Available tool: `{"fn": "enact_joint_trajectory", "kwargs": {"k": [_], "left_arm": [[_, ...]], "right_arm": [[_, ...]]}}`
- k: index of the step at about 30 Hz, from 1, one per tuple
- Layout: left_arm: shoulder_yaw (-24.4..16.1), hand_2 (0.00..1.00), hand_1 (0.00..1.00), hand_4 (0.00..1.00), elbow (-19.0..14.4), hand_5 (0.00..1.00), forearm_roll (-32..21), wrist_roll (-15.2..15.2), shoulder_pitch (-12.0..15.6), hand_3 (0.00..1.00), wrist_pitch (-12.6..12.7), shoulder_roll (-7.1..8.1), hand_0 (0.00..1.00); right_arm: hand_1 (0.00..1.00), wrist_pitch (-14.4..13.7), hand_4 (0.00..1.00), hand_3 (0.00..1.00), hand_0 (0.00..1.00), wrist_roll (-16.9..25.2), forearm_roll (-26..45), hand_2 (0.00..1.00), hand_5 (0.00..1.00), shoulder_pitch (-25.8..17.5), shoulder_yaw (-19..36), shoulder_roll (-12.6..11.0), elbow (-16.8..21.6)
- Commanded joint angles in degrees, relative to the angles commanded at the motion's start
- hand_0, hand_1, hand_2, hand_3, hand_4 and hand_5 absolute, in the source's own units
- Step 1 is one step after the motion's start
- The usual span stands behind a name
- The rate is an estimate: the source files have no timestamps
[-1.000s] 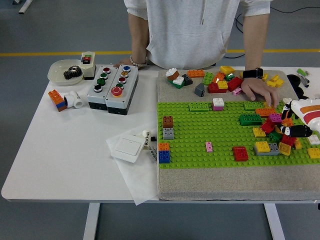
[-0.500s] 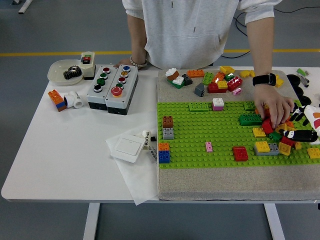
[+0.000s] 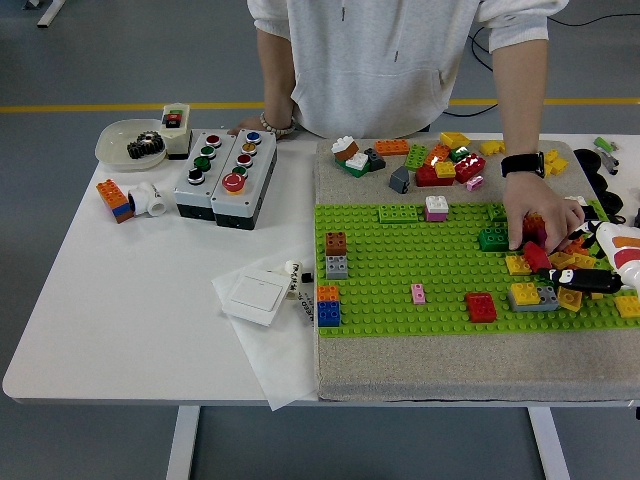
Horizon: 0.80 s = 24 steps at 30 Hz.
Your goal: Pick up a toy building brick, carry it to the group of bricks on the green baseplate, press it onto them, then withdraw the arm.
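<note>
The green baseplate lies on a beige mat on the table's right half. A group of yellow, red, grey and orange bricks crowds its right end. My right hand, white with black digits, comes in from the right edge and lies low over that group; bricks and the picture's edge hide what it holds. A person's hand rests on the same group from the far side, next to a dark green brick. A red brick stands alone to the left. My left arm is out of view.
Loose bricks lie on the mat behind the plate. Left of the mat stand two button boxes, a bowl with a gear, an orange-blue brick and a white switch on paper. The person stands at the far edge.
The person's hand came from the far loose bricks down onto the group at the plate's right end. My right hand slid a little lower and to the right.
</note>
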Motion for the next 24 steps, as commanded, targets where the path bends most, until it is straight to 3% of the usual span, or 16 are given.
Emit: {"fn": "enact_joint_trajectory", "kwargs": {"k": [13,24], "left_arm": [[-0.41,0.740,0.748,0.615,-0.03,0.645,0.86,0.29,0.07,0.589,-0.08,0.03,0.751],[0.05,0.741,0.747,0.615,-0.04,0.645,0.04,-0.01,-0.28,0.589,-0.01,0.04,0.751]], "right_arm": [[0.523,-0.11,0.998,0.706,0.415,2.25,-3.58,0.631,0.755,-0.03,0.47,-0.56,1.92],[0.521,1.00,0.998,0.705,0.403,2.44,-5.03,0.630,0.747,2.50,-1.97,-0.21,0.64]]}}
